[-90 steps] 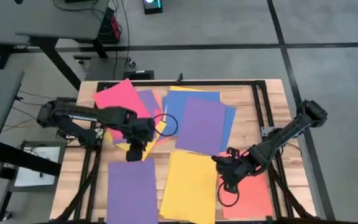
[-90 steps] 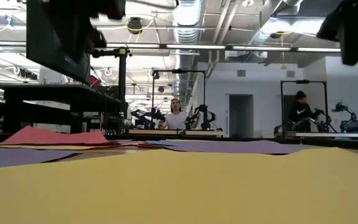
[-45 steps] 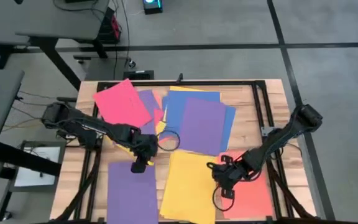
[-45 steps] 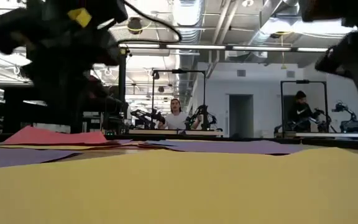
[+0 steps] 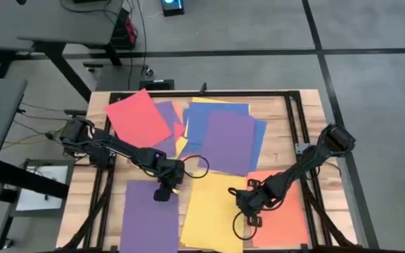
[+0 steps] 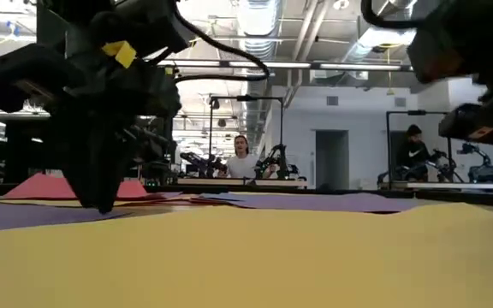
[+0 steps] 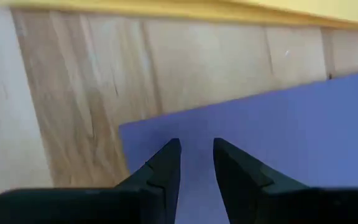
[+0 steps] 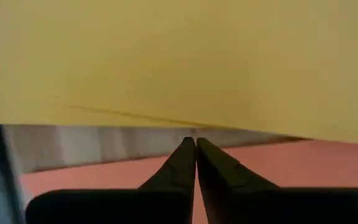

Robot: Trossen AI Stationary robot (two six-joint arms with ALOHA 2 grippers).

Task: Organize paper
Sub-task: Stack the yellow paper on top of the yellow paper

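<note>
Paper [image 5: 223,140] lies spread over the worktop [image 5: 97,112]; left gripper [image 5: 162,195] and right gripper [image 5: 250,219] hang above its near sheets.

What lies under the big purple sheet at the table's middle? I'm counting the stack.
Under the purple sheet, two blue sheets show along its far edge and both sides, with a yellow sheet peeking beyond that. Whatever else lies beneath is covered.

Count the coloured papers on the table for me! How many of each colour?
Purple paper: 3
Yellow paper: 3
Red paper: 2
Blue paper: 2
Orange paper: 1
Total: 11 showing; overlapping sheets may hide more.
</note>
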